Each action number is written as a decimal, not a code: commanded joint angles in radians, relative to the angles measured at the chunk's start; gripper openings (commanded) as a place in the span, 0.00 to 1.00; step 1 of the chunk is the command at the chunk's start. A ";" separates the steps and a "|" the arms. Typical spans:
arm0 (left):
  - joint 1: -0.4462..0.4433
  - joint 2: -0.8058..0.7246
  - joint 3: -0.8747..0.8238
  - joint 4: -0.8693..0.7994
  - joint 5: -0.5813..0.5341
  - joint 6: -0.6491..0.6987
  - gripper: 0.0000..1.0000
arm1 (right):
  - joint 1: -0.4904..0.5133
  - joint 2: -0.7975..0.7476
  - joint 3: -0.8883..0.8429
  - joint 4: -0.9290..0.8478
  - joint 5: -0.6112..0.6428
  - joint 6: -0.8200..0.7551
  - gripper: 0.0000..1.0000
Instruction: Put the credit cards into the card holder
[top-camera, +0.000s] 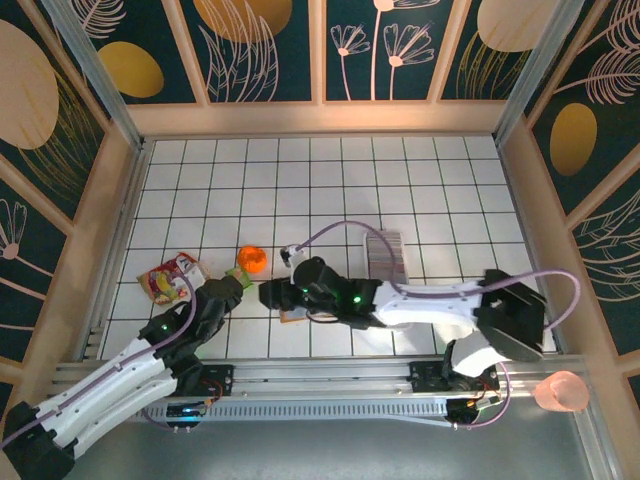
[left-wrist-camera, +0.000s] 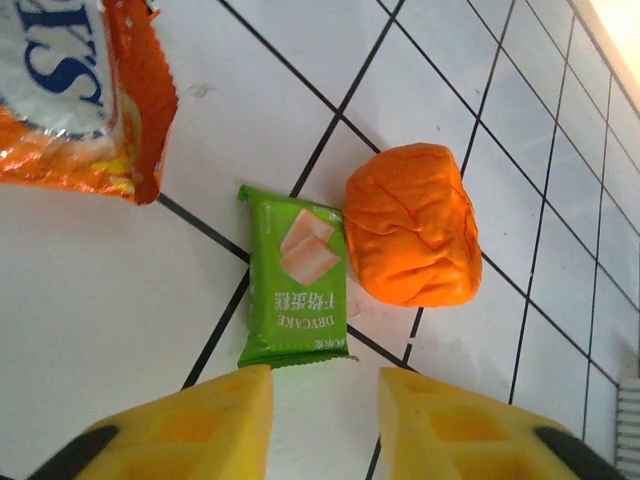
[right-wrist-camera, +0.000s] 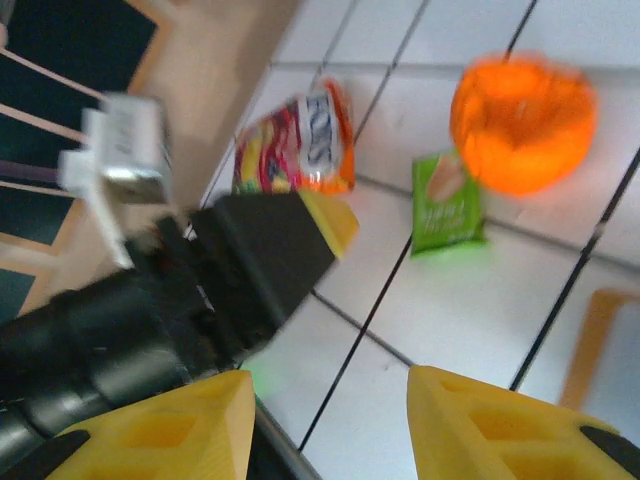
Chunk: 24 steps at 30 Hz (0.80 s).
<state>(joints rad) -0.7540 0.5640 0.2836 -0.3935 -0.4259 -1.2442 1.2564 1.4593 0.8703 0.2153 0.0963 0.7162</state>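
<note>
The left gripper's (left-wrist-camera: 325, 420) yellow fingers stand apart with bare tile between them, holding nothing. Just past their tips, in the left wrist view, lies a green Drycake packet (left-wrist-camera: 295, 290), lengthwise toward the top of the frame. A crumpled orange lump (left-wrist-camera: 413, 225) touches its upper right edge. A red-orange snack packet (left-wrist-camera: 80, 90) fills the upper left corner, apart from the green one.

The right gripper (right-wrist-camera: 325, 430) is also partly open and empty, its two yellow fingers at the bottom of its wrist view with white tile showing in the gap. Beyond them, left of centre, sits the dark, yellow-tipped end of the left arm.

From above, the two grippers nearly meet at lower centre of the white tiled table (top-camera: 450, 180). The tan card holder (top-camera: 293, 317) lies flat just below the right gripper, partly covered by it. The credit cards (top-camera: 383, 255) stand as a row of grey-white stripes right of centre, apart from the holder and above the right arm.
</note>
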 joint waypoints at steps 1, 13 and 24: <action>-0.003 0.071 0.022 0.172 0.132 0.123 0.46 | -0.012 -0.139 0.006 -0.159 0.232 -0.277 0.44; -0.004 0.358 0.098 0.342 0.318 0.315 0.65 | -0.071 -0.545 -0.011 -0.699 0.022 -1.417 0.68; -0.004 0.352 -0.030 0.524 0.365 0.233 0.65 | -0.304 -0.590 -0.182 -0.964 0.084 -1.742 0.74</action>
<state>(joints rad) -0.7540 0.9192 0.2695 0.0780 -0.0711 -0.9962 0.9733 0.8738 0.7387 -0.6666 0.1452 -0.8867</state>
